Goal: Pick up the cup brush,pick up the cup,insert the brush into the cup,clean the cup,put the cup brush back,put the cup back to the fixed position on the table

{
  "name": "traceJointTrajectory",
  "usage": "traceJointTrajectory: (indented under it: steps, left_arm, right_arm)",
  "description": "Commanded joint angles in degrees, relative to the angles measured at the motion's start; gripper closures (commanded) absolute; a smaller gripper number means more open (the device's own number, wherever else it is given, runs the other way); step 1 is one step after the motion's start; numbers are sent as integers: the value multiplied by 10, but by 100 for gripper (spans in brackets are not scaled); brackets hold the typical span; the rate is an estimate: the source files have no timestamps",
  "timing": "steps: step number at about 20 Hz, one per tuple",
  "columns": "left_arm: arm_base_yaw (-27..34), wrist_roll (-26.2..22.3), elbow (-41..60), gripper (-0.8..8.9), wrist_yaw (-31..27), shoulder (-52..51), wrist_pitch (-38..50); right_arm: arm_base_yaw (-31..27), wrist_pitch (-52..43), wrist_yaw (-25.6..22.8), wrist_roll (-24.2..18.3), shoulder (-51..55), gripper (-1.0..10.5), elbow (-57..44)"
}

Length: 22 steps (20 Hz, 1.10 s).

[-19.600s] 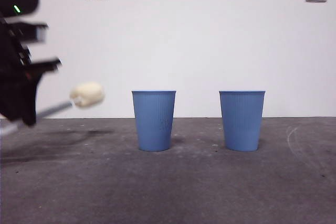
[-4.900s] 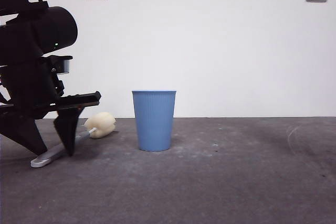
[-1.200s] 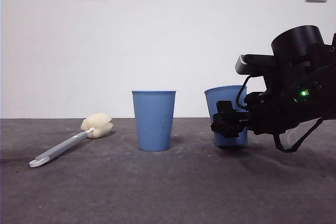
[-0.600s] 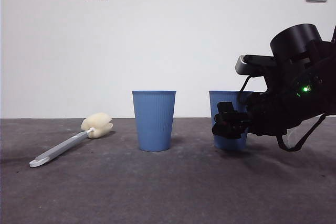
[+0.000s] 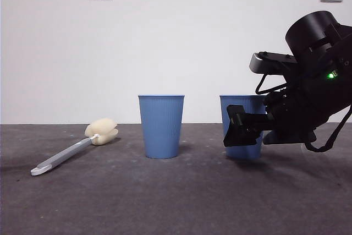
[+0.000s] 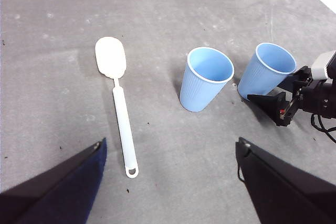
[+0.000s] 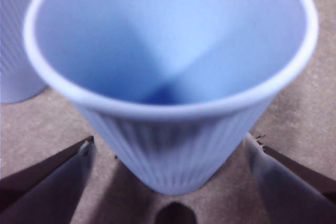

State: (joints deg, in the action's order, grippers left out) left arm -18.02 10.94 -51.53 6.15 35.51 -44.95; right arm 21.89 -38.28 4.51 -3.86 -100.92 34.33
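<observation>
The cup (image 5: pixel 242 127) stands upright on the table (image 5: pixel 165 202), well apart from the cup brush (image 5: pixel 74 148), with the second cup (image 5: pixel 161 126) between them; the right gripper (image 6: pixel 283 109) has its jaws spread to either side of the cup's lower wall, seemingly no longer touching it, though the right wrist view is blurred that close in. The risk, as I judge it, lies in backing away: a jaw that drags along the ribbed wall could tip or slide so light a tumbler off its fixed spot; a sideways swing could knock it into its neighbour. The left gripper (image 6: pixel 168 182) hangs high above the table with jaws wide apart, holding nothing. The left wrist view alone lays out the whole scene from above, showing the brush lying flat, sponge head nearer the cups; the front view alone confirms the cup's base is down on the table; the right wrist view alone looks into the cup's bare interior.
</observation>
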Motion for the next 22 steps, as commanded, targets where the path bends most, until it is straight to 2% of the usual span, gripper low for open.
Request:
traceJointTrajectory:
  steps: [1, 8, 13, 20, 22]
  left_arm:
    - [-1, -7, 5, 404, -1, -1, 3]
    - [-1, -11, 5, 404, -1, -1, 3]
    - [-1, -11, 5, 404, -1, -1, 4]
    - [-1, -12, 5, 404, 4, -1, -6]
    - [-1, -11, 5, 405, 19, -1, -9]
  right_arm:
    - [2, 17, 0, 5, 0, 469, -6]
    - [2, 154, 16, 7, 72, 470, -6]
    - [3, 349, 44, 9, 223, 474, -6]
    - [3, 615, 139, 56, 492, 476, -2]
    - [3, 682, 169, 58, 547, 479, 2]
